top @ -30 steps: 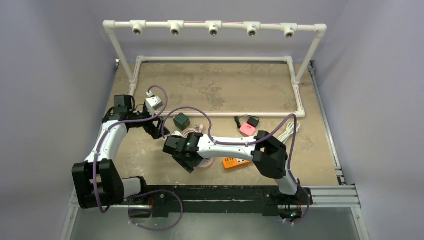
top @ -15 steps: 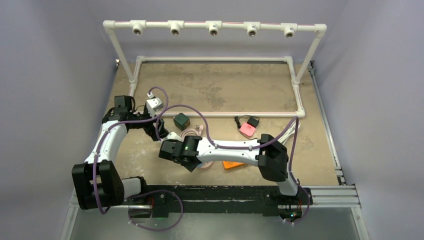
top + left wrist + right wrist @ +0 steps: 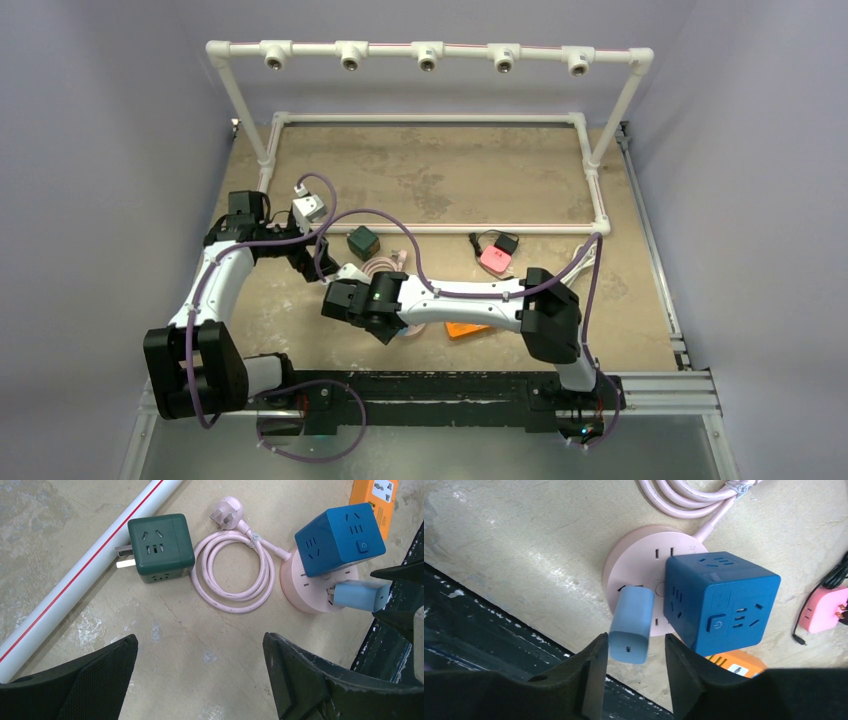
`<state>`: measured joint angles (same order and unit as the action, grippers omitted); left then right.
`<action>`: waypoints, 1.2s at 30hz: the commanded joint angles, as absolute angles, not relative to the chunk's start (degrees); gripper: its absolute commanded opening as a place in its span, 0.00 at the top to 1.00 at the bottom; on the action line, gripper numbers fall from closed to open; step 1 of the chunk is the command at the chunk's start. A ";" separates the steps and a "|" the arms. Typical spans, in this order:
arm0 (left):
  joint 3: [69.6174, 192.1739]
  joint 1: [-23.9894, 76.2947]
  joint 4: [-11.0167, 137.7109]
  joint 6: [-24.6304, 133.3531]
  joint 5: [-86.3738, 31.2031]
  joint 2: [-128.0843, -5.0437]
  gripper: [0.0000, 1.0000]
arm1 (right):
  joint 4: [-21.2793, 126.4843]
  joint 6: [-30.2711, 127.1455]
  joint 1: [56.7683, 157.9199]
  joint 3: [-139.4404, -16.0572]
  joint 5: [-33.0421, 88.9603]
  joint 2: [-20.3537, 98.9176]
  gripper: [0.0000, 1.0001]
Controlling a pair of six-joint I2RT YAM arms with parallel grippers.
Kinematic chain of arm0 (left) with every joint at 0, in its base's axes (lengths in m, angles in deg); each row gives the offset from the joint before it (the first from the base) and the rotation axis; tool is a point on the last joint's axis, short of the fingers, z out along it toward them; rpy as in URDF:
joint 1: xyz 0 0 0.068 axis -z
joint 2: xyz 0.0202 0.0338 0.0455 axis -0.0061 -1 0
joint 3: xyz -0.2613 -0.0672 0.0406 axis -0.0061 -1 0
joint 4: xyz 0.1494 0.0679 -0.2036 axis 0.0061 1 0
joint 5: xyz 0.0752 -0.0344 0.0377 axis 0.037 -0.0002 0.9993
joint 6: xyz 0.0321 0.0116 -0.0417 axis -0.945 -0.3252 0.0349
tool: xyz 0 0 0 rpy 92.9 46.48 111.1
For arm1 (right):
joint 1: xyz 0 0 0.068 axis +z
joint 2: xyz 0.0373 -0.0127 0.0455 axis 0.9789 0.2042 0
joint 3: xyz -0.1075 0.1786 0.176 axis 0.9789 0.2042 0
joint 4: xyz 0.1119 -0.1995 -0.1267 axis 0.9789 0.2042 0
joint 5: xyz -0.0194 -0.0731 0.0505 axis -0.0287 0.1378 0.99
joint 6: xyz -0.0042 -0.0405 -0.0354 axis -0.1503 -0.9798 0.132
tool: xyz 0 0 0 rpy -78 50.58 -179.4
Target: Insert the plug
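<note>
Currently, right gripper (image 3: 635, 644) partly open around light blue plug (image 3: 631, 620) standing on pink round socket (image 3: 634, 555), left gripper (image 3: 200, 642) spread wide

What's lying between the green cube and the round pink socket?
A coiled pink cord lies between the green cube and the round pink socket, seen in the left wrist view.

Soft, even light from above; close-up edges blur.

The top view is bright and flat, with only faint shadows beneath the arms on the mottled surface (image 3: 450, 185). In both wrist views the surface is crisp, while the left claw (image 3: 197, 645) and right claw (image 3: 635, 640) loom dark and soft-edged. The blue plug (image 3: 630, 625) casts a weak shadow.
</note>
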<state>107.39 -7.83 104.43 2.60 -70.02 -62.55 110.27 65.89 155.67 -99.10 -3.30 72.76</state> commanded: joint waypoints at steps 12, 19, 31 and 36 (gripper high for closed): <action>110.02 -7.99 105.72 0.55 -72.49 -61.58 0.06 | 105.81 65.62 156.25 -92.81 -3.00 63.85 0.49; 109.92 -8.07 105.95 0.34 -72.39 -61.39 0.06 | 102.13 64.81 156.69 -89.70 -0.90 62.73 0.49; 109.90 -8.04 105.92 -0.02 -72.23 -61.34 0.06 | 97.89 64.21 157.01 -85.69 0.35 62.64 0.50; 110.04 -8.05 106.08 0.04 -72.04 -61.25 0.06 | 97.57 64.00 157.05 -84.94 -3.23 62.16 0.67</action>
<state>107.92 -7.83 105.90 1.16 -70.15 -62.53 99.51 64.47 156.65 -85.33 0.02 63.98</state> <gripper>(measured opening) 0.945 0.379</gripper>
